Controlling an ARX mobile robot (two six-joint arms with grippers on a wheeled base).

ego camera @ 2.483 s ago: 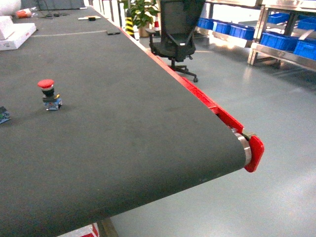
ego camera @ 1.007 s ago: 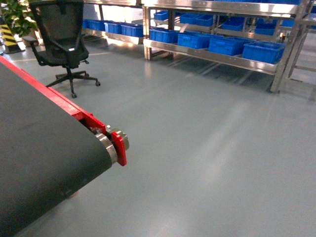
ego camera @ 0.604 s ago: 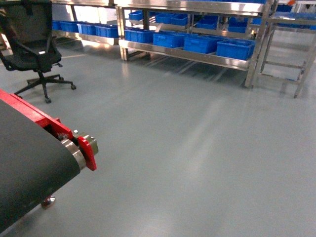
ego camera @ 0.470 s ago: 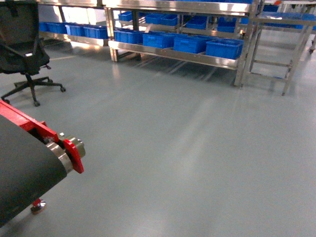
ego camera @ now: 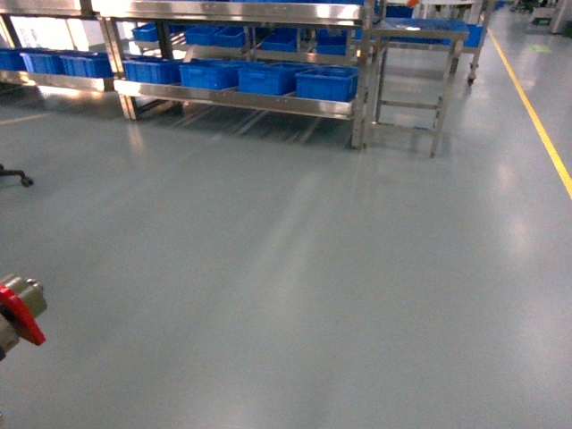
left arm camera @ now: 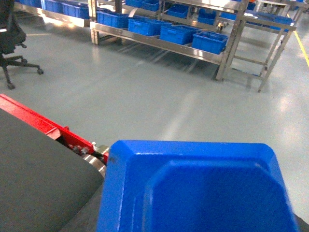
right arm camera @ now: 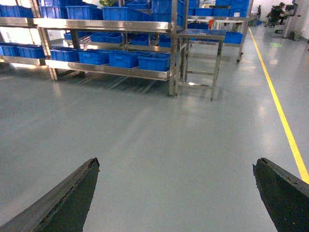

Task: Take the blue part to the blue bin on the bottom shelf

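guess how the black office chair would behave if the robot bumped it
The office chair would probably roll away easily: its star base sits on small casters on a smooth, glossy floor. The seat may also swivel rather than resist. Tipping seems unlikely, since the legs spread wide and low.

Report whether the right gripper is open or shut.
Open: in the right wrist view the right gripper has its two dark fingers spread wide apart, with only floor between.
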